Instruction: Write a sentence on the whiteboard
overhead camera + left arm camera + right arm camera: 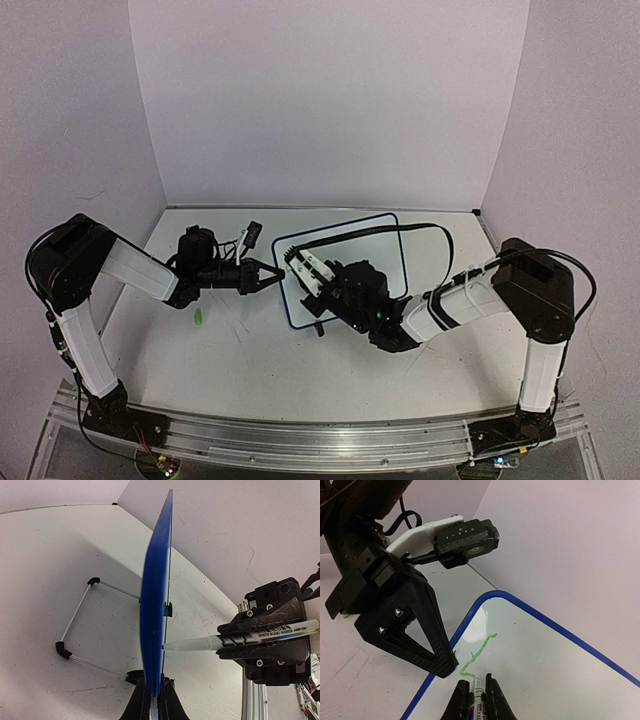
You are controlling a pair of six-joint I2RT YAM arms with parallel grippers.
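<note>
The board [372,243] stands mid-tabletop [250,350], its left edge clamped in the left hand [268,277]. The right hand [297,263] is clamped on a marker [477,701], tip touching the board by a short green stroke [478,652].

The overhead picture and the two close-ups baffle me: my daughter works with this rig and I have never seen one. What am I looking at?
Two robot arms are bolted at the near edge of a white table. The overhead picture comes from a fixed camera above and behind them. Each close-up comes from a camera on one wrist. The left gripper is shut on the edge of the whiteboard, holding it; its own camera sees the board edge-on. The right gripper is shut on a marker, its tip at the board, beside a short green stroke. A small green thing lies on the table near the left arm.
</note>
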